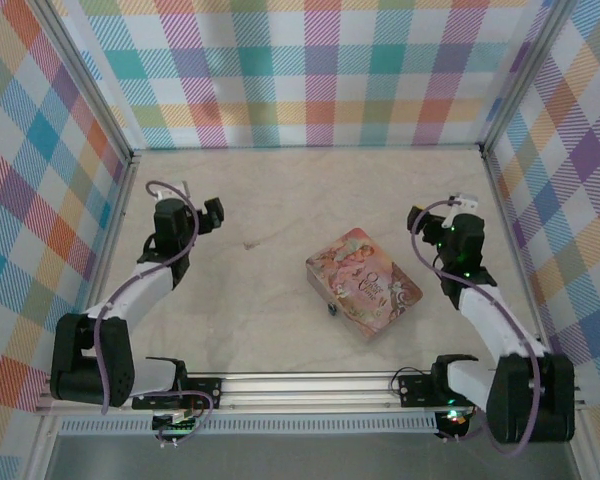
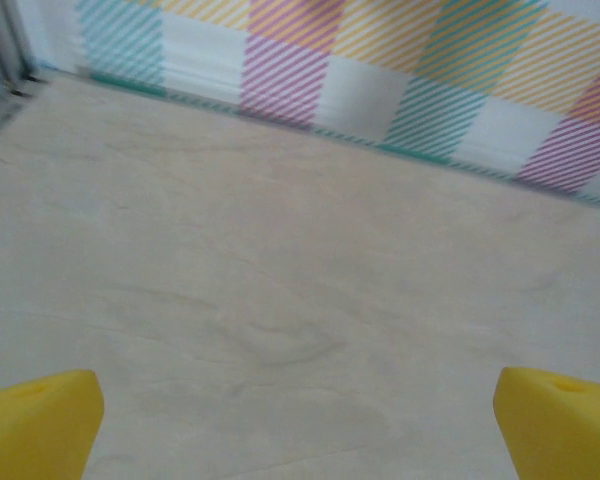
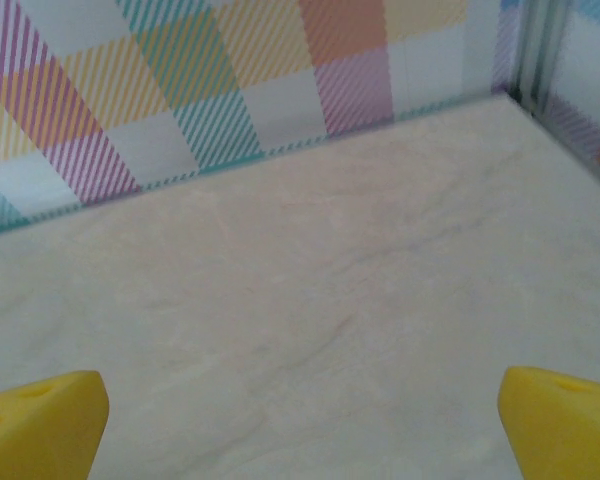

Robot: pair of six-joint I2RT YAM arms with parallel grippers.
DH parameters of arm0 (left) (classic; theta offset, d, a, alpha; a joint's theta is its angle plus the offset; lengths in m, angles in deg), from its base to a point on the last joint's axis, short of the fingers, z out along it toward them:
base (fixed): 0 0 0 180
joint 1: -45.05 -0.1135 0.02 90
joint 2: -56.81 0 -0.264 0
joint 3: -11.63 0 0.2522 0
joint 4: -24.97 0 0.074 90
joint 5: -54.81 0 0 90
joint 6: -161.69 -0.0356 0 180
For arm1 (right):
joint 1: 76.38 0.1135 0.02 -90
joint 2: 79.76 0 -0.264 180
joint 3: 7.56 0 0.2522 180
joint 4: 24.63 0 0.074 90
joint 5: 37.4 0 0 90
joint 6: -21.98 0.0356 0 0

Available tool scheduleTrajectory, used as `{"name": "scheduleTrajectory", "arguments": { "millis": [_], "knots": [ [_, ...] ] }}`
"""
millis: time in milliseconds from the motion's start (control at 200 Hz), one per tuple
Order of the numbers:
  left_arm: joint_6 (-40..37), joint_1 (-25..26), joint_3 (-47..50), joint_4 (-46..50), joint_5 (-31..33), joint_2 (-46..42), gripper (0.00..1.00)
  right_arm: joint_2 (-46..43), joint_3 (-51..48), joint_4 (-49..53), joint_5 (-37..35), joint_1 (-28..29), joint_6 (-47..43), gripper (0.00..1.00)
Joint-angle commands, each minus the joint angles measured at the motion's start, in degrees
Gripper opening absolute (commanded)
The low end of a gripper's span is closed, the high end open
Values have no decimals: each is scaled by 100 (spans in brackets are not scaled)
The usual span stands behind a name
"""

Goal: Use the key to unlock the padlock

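The padlock (image 1: 332,309) is a tiny dark speck on the table, against the near left edge of the pink floral tin (image 1: 363,283). A faint greyish sliver left of the tin, in the middle of the table, looks like the key (image 1: 247,246). My left gripper (image 1: 213,213) hovers far to the left of both; its yellow fingertips (image 2: 35,420) stand wide apart, so the left gripper (image 2: 300,425) is open over bare table. My right gripper (image 1: 420,219) is right of the tin. In the wrist view the right gripper (image 3: 302,425) is open too, with nothing between its fingers.
Plaid walls (image 1: 320,70) close in the back and both sides of the pale marbled table (image 1: 280,200). An aluminium rail (image 1: 310,385) with both arm bases runs along the near edge. Both wrist cameras face the back wall.
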Motion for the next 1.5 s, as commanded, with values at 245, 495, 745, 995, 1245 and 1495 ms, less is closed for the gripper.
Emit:
{"name": "scheduleTrajectory", "arguments": {
  "millis": [245,495,745,995,1245,1495],
  "knots": [
    [1477,246,-1267,1619,-2982,827,100,-1339,655,3753,843,-69,2067,100],
    [1031,1380,-2263,2472,-3344,1755,98,-1761,636,5586,1585,-50,2983,100],
    [694,2219,-3363,3145,-3742,2894,94,-2000,343,6246,2010,210,3560,100],
    [508,2739,-3907,3490,-4047,3616,90,-2048,-19,6042,2483,579,3913,97],
    [497,2959,-3705,3487,-4070,3445,84,-1661,-78,5205,2576,800,4143,93],
    [716,2957,-2976,3196,-3906,2837,78,-544,317,4257,2629,835,3906,89]
  ]
}}
